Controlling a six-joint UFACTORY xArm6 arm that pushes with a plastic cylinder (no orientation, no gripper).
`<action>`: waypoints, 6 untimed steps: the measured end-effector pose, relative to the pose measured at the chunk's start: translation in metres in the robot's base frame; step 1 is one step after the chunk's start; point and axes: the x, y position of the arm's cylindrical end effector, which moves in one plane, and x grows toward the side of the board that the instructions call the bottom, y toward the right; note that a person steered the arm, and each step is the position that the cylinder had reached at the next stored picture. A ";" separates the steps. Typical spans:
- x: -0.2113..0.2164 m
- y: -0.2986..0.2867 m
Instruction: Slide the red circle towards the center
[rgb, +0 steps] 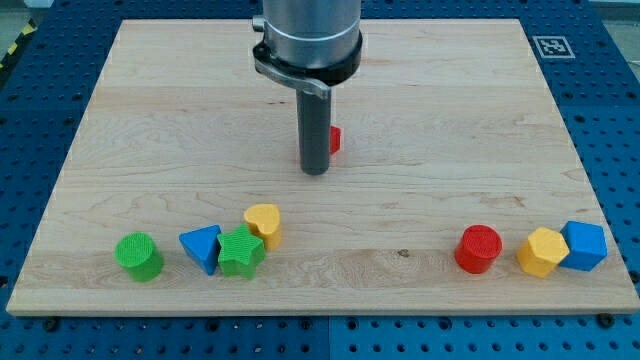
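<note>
Camera view shows our rod, which ends in my tip (315, 172) rather than any gripper, so nothing opens or closes; it rests near the worktop's (150, 110) middle, well apart from the red circle (478, 249) at the view's lower right. We see a small red block (335, 140) mostly hidden behind the rod, its shape unclear. We cannot read the square marker (553, 45) at the view's top right.
</note>
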 end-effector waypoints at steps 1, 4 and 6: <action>0.004 -0.001; 0.109 0.046; 0.159 0.128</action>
